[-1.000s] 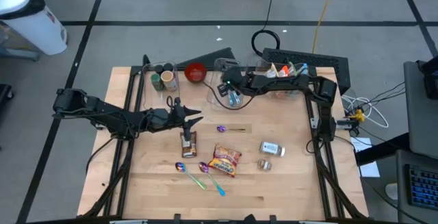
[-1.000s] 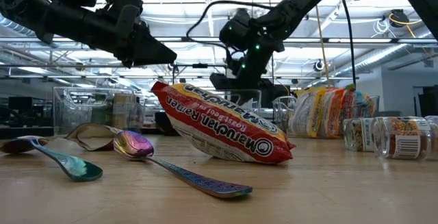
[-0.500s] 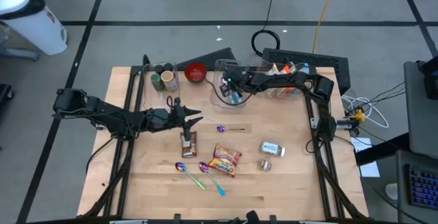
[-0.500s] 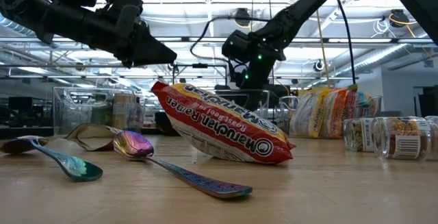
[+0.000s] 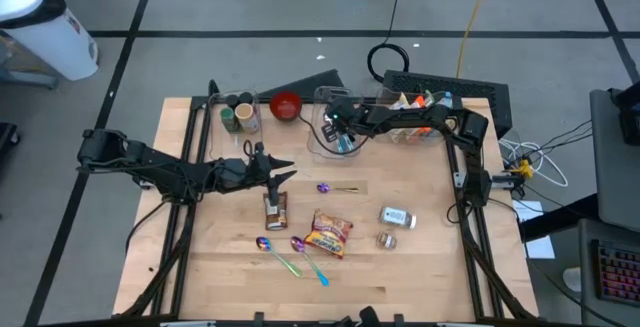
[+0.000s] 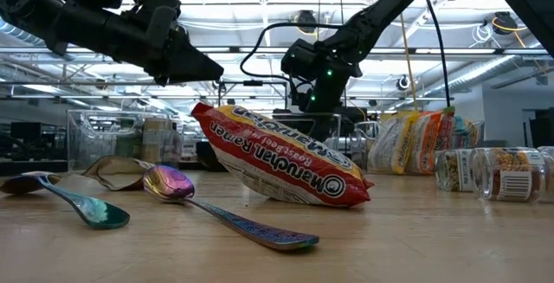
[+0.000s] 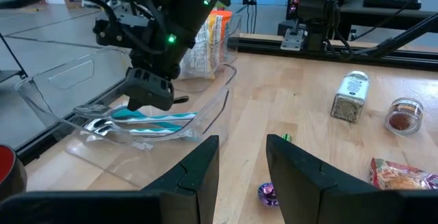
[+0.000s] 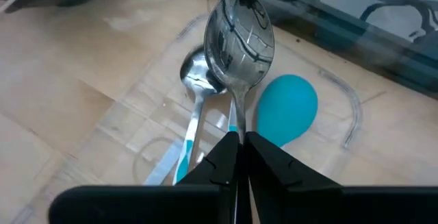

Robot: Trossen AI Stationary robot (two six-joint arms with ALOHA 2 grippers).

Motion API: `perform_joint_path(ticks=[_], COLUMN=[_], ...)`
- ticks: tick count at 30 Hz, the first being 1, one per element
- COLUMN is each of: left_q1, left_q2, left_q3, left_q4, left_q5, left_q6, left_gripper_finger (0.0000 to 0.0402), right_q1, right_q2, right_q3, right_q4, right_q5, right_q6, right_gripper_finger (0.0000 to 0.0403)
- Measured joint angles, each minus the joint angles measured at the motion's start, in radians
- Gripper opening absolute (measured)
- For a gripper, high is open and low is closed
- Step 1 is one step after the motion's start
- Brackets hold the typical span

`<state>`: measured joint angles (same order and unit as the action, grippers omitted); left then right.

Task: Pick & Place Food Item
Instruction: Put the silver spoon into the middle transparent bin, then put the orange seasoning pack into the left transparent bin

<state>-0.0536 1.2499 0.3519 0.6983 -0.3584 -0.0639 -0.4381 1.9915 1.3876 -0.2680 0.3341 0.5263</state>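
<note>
Right claw (image 8: 237,157) was low inside clear bin (image 7: 205,107), fingers pinched on silver spoon (image 8: 239,35) handle, apparently to set it beside teal spoon (image 8: 287,107); left claw (image 7: 241,159) hovered mid-counter (image 5: 420,267), fingers apart, empty; ramen packet (image 5: 329,233) untouched.

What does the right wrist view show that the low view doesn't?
Right wrist only: right gripper pinching a silver spoon's handle above a second silver spoon and a teal spoon in the clear bin. Low only: ramen packet, two iridescent spoons, spice jars, the left arm overhead. Both: the bin.
</note>
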Motion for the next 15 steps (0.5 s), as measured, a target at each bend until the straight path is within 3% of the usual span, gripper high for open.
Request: perform_joint_path(ticks=[15], left_q1=[0.000], left_q2=[0.000], left_q3=[0.000], left_q4=[0.000], left_q5=[0.000], left_q6=[0.000], left_gripper_finger=[0.0129], right_q1=[0.005], right_q2=[-0.003], right_q3=[0.000], right_q4=[0.043], right_q5=[0.001], right_q6=[-0.049], right_gripper_finger=[0.0067])
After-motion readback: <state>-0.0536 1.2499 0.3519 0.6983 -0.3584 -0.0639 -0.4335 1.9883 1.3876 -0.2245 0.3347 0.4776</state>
